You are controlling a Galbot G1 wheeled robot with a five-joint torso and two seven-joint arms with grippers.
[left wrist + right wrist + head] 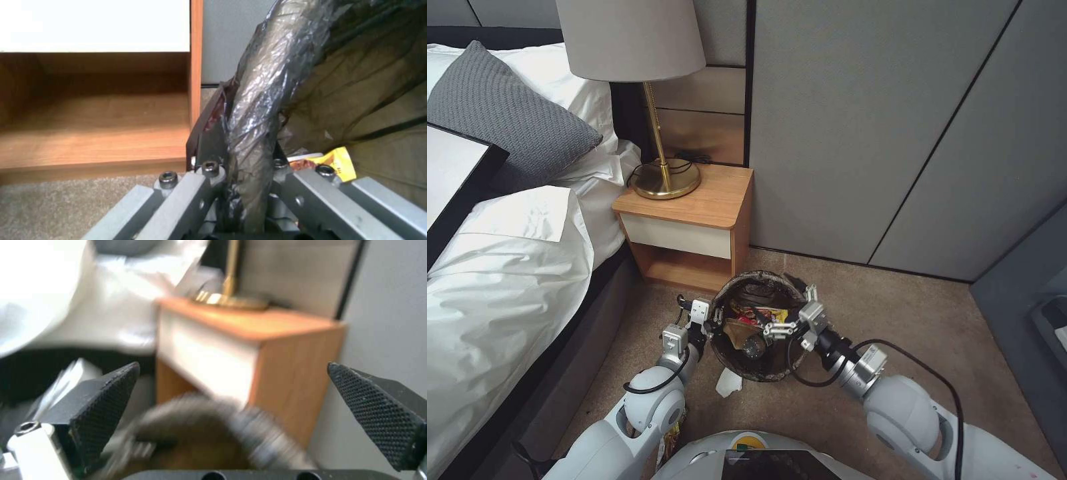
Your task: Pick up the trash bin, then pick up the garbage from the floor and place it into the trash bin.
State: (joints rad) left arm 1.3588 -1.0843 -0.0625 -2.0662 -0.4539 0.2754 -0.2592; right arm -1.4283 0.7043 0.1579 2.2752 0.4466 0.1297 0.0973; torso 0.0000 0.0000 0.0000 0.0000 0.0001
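The trash bin (758, 368), round with a dark bag liner over its rim, is on the carpet side of the nightstand, its mouth facing up at me. My left gripper (710, 320) is shut on the bin's left rim; in the left wrist view the fingers (209, 173) pinch the crinkled liner (256, 110). My right gripper (775, 328) hovers over the bin's mouth, its pads (106, 396) spread wide and open, with nothing between them. Garbage lies inside the bin: red and yellow wrappers (760, 313), brown paper and a clear bottle (754, 347). A white tissue (728, 382) lies on the floor beside the bin.
A wooden nightstand (694, 220) with a brass lamp (664, 177) stands just behind the bin. The bed (500, 267) runs along the left. Grey wall panels (894, 133) close the back and dark furniture (1027, 313) the right. Open carpet (907, 313) lies to the right.
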